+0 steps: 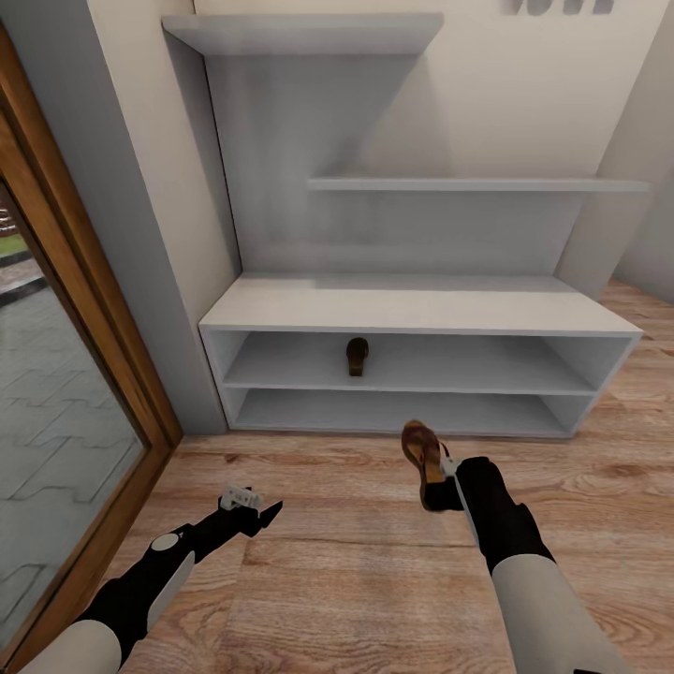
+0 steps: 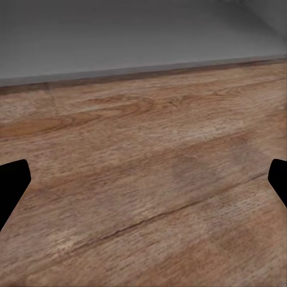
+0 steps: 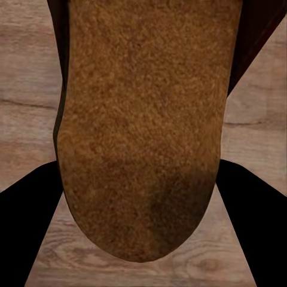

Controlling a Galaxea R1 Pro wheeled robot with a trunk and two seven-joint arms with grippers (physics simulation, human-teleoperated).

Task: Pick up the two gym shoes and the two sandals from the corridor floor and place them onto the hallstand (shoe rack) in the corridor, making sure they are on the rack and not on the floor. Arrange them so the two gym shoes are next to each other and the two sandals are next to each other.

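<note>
Now right gripper (image 1: 440,482) gripping sandal (image 1: 423,459), hallstand (image 1: 421,314)

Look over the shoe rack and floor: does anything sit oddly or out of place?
One sandal lies alone on the rack's upper inner shelf. Its mate is off the floor, tilted, gripped by the right gripper. Nothing looks spilled or damaged.

Home corridor: white hallstand (image 1: 421,309), wood-plank floor (image 1: 356,580).

Brown sandal (image 1: 423,459) held above floor, second sandal (image 1: 357,356) on hallstand (image 1: 412,309) shelf
</note>
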